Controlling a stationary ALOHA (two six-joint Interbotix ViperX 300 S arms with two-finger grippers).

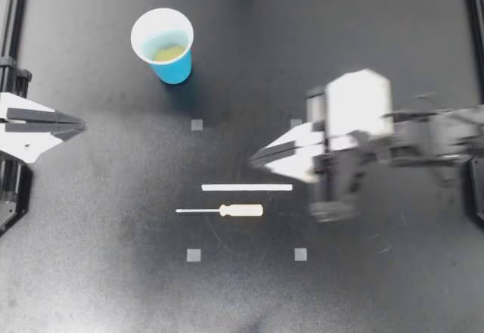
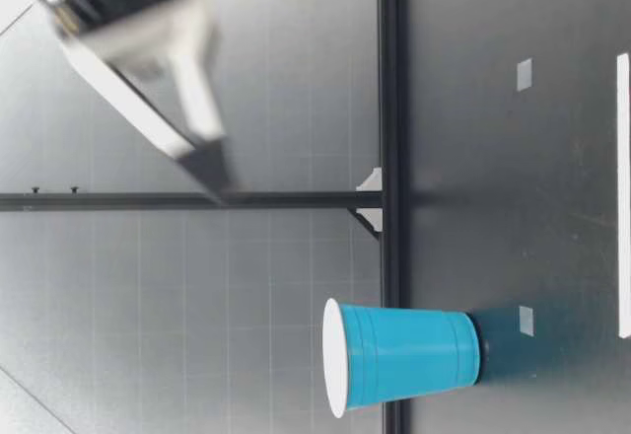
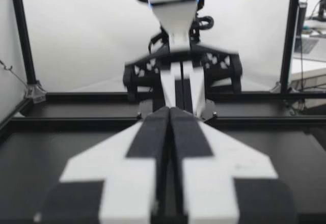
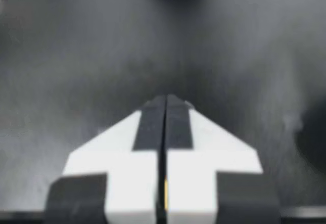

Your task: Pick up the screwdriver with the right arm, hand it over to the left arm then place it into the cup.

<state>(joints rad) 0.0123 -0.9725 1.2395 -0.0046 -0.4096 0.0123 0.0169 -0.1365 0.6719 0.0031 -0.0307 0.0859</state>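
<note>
Now, your right hand (image 1: 255, 159), closed tight, hovers close to the screwdriver (image 1: 221, 210), which lies flat on the worktop (image 1: 393, 287), handle end nearer it, shaft pointing toward your left; your closed left hand (image 1: 78, 126) sits well apart.

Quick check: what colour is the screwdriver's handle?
The screwdriver's handle is cream, nearly white; the top view shows it best.

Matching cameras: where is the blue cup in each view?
Top view: blue cup, upper left, beyond the white strip.
Low view: blue cup standing upright.
Left wrist view: not in it.
Right wrist view: not in it.
Shared landmark: white strip, top and low views.
</note>
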